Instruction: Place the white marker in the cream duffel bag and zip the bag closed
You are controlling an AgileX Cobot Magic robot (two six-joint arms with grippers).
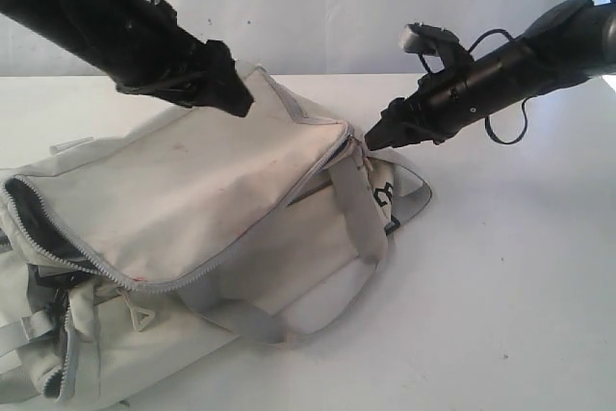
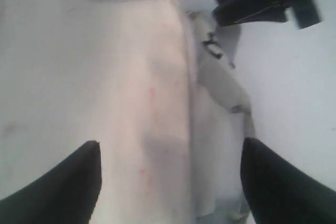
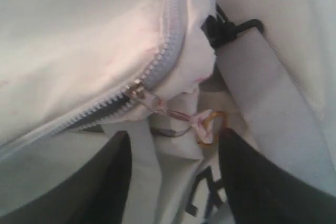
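The cream duffel bag (image 1: 202, 190) lies on its side on the white surface (image 1: 510, 295), filling the left and middle of the exterior view, with its broad, faintly stained top panel facing up. Its grey zipper (image 1: 231, 243) runs along the near edge of that panel. At the far left end the zipper gapes and the dark lining (image 1: 24, 214) shows through. The zipper slider (image 3: 137, 92) sits close to the bag's right-hand corner. In the right wrist view the teeth on one side of the slider are meshed, and on the other side they part over a dark slit. A thin pull (image 3: 207, 124) with a pinkish loop at its end trails from the slider. Just beside that corner a pale grey webbing strap (image 1: 364, 214) crosses the end of the bag, and a black buckle (image 3: 227, 27) is fixed at its upper end. The right tool (image 3: 173, 134) is at this corner with its fingers (image 3: 247, 177) apart. The pull loop lies between the fingers, close to one of them, and nothing is clamped. Whether that finger touches the loop cannot be told. The left tool (image 2: 168, 145) is over the back of the top panel, also spread wide, with only cream fabric between its fingers (image 2: 73, 177). Whether it presses on the cloth cannot be told. In the exterior view both dark arms slant down from the upper corners toward the bag.
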